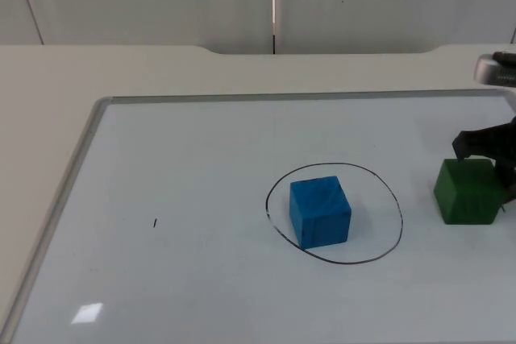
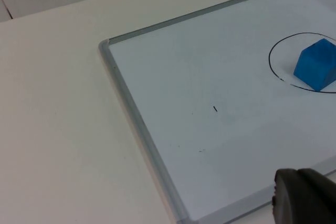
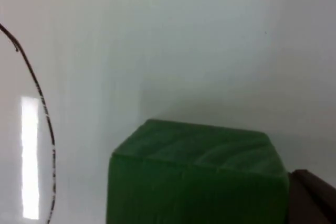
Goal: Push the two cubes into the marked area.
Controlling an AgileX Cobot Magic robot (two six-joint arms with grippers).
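We see the blue cube (image 1: 320, 212) already inside the drawn ring (image 1: 334, 213) and, right of it, the green cube (image 1: 466, 191) outside — right gripper (image 1: 484, 144) behind it to push, its jaws shut.

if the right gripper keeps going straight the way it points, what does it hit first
The green cube, judging by the right wrist view, where it sits right ahead of the right gripper; beyond it lies the marked circle holding the blue cube.

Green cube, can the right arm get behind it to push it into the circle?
Probably yes: the right gripper already sits against the green cube on its outer side, with bare whiteboard between cube and marked circle.
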